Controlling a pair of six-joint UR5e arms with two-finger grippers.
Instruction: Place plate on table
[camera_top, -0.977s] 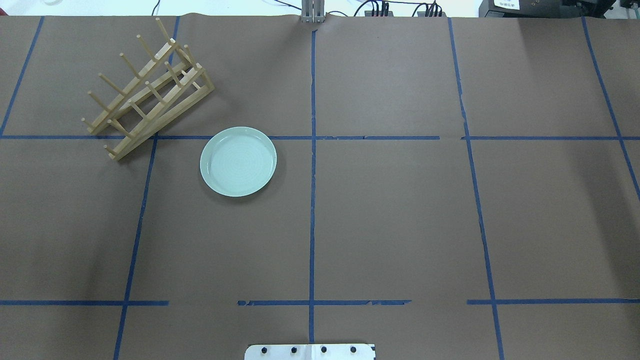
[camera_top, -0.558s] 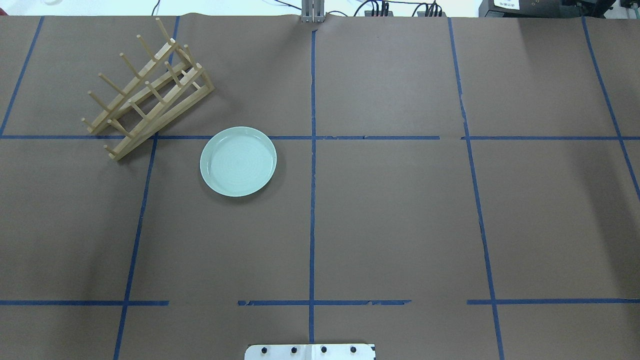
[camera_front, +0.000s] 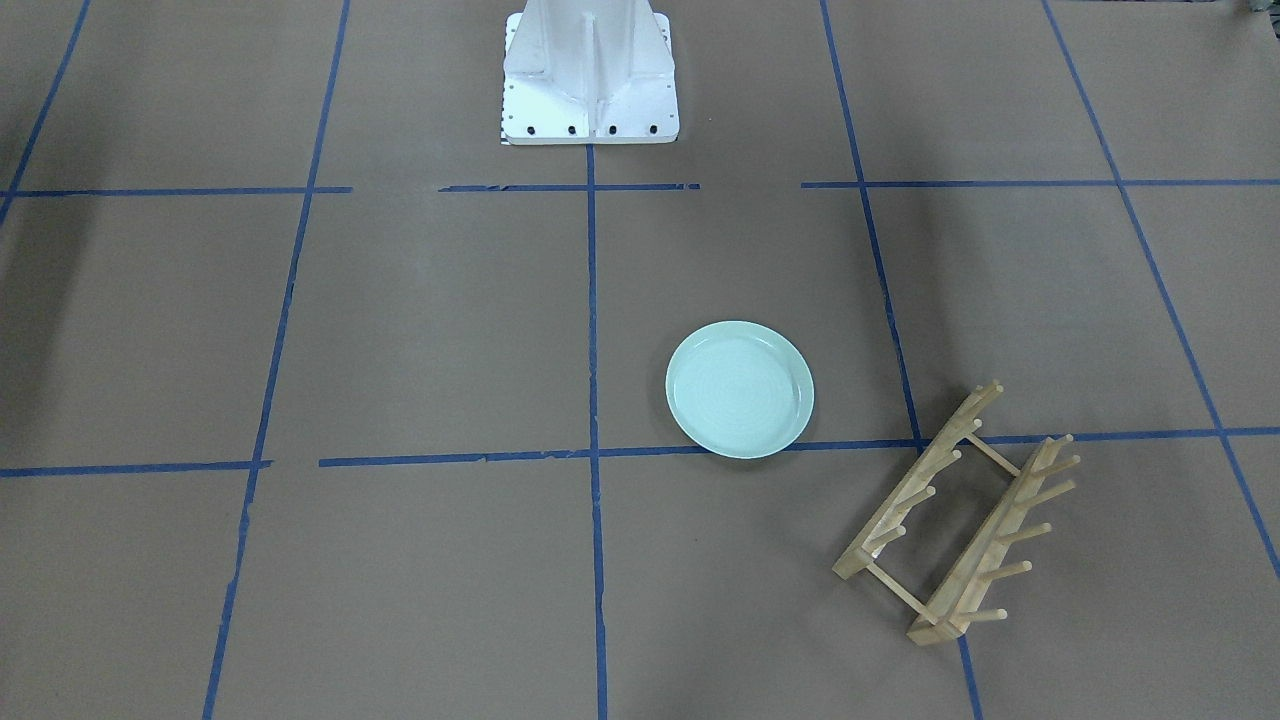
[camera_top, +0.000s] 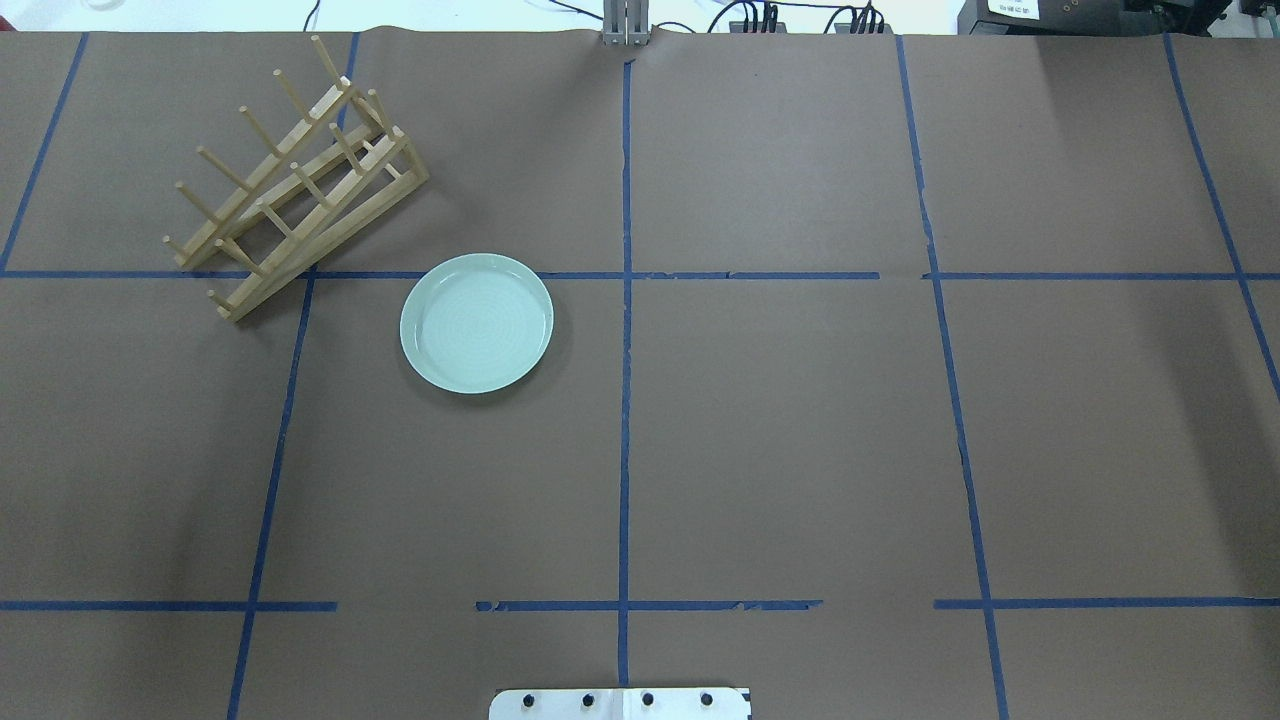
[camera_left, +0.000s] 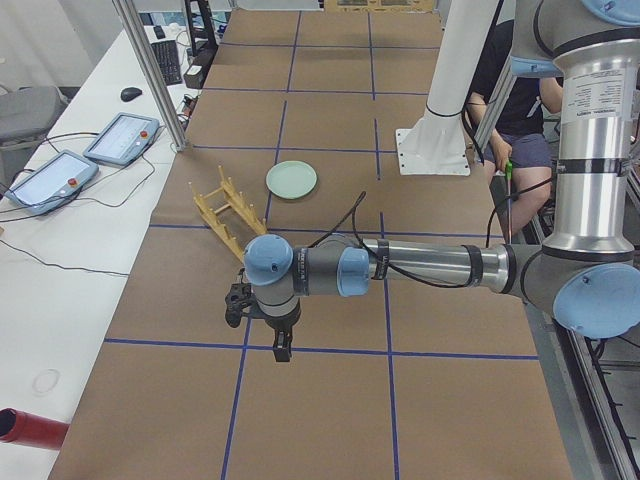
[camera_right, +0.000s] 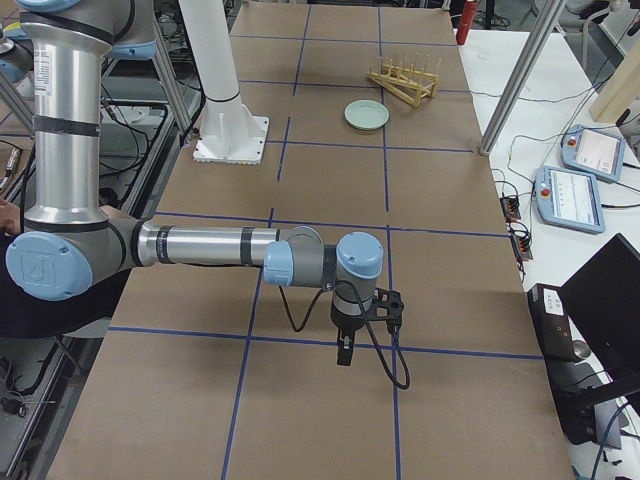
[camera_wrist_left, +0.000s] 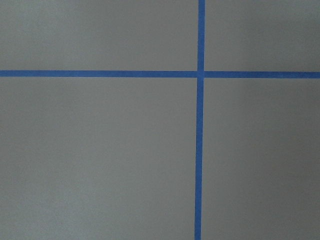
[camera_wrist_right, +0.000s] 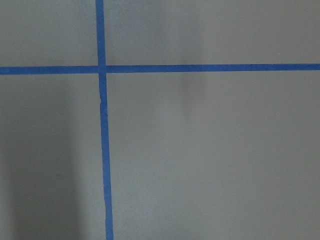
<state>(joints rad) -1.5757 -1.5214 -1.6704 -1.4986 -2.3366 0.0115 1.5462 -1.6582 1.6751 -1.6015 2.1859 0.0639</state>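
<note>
Just glossy mint-green plate (camera_top: 476, 323), raised rim

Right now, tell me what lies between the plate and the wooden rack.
Nothing but bare table crossed by a blue tape line; the overhead view shows the plate and rack apart.

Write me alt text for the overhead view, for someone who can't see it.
A pale mint-green plate lies flat on the brown table, left of centre, its far rim covering a blue tape line. A wooden peg rack sits apart from it, toward the far left corner. No robot arm is in view.
</note>
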